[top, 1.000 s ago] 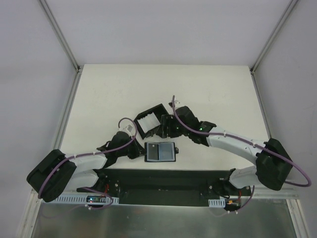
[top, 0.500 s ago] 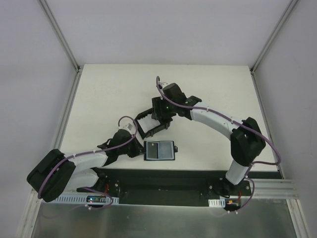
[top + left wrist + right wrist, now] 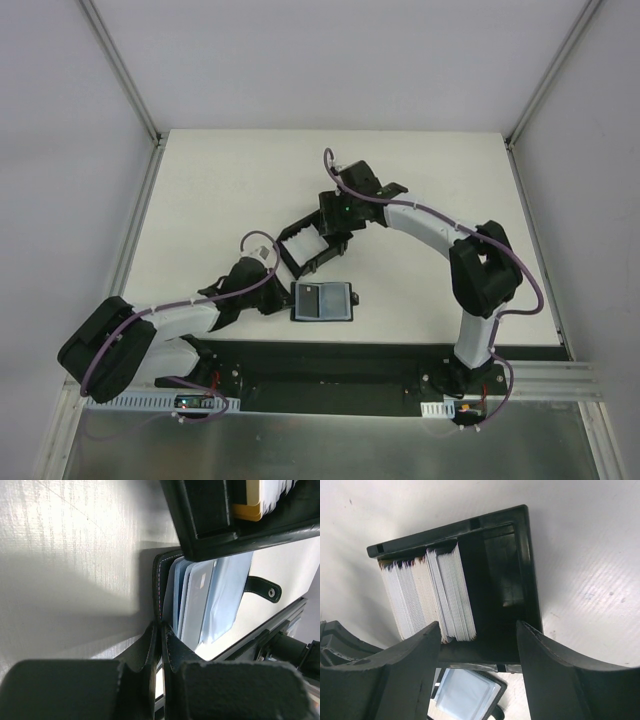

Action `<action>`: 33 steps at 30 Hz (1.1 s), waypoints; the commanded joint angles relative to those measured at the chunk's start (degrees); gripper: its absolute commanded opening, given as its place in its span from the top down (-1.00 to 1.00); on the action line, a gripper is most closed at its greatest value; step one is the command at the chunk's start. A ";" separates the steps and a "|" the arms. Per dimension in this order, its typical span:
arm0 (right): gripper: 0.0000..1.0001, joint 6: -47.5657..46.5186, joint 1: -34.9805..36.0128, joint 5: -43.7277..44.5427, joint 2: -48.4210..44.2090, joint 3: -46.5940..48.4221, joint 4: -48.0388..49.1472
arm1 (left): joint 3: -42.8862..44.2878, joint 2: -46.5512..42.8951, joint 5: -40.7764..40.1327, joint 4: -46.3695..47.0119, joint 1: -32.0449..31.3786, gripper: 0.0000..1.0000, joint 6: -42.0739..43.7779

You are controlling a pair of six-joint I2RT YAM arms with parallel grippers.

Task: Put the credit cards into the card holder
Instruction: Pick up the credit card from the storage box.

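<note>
The card holder (image 3: 322,301) lies open on the table near the front edge, bluish-grey inside up. In the left wrist view (image 3: 210,600) it holds pale cards (image 3: 196,600), and its clasp tab (image 3: 262,587) points away. My left gripper (image 3: 274,300) (image 3: 161,630) is shut on the holder's left edge. A stack of credit cards (image 3: 300,243) (image 3: 427,595) stands on edge in the black walled tray (image 3: 318,262) (image 3: 530,570). My right gripper (image 3: 328,233) (image 3: 477,627) is open and empty, hovering over the tray beside the stack.
The black tray stands just behind the card holder, almost touching it. A black base strip (image 3: 330,360) runs along the table's front edge. Metal frame rails (image 3: 140,230) border the table on both sides.
My right arm has swung from the tray's right side to behind and above it, with the gripper now over the tray beside the cards. My left gripper and the card holder have stayed put.
</note>
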 commanded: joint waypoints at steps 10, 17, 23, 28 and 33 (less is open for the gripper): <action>-0.31 -4.34 -3.17 3.08 0.84 3.12 -2.93 | -0.82 1.60 -3.78 -8.55 1.36 1.00 4.55; -0.33 -6.09 -4.40 6.86 1.19 3.74 -4.34 | -0.55 1.69 -3.43 -8.47 1.71 1.00 4.73; -0.33 -5.39 -4.93 6.33 0.84 3.13 -5.57 | -0.73 1.60 -3.43 -8.55 1.88 1.00 4.82; -0.32 -2.06 -4.84 6.86 -1.53 -1.17 -5.75 | -0.11 2.31 -3.26 -8.64 1.97 1.00 4.91; -0.33 -1.61 -4.84 5.20 -4.17 -4.87 -2.50 | 0.33 2.66 -3.08 -8.55 1.97 1.00 5.26</action>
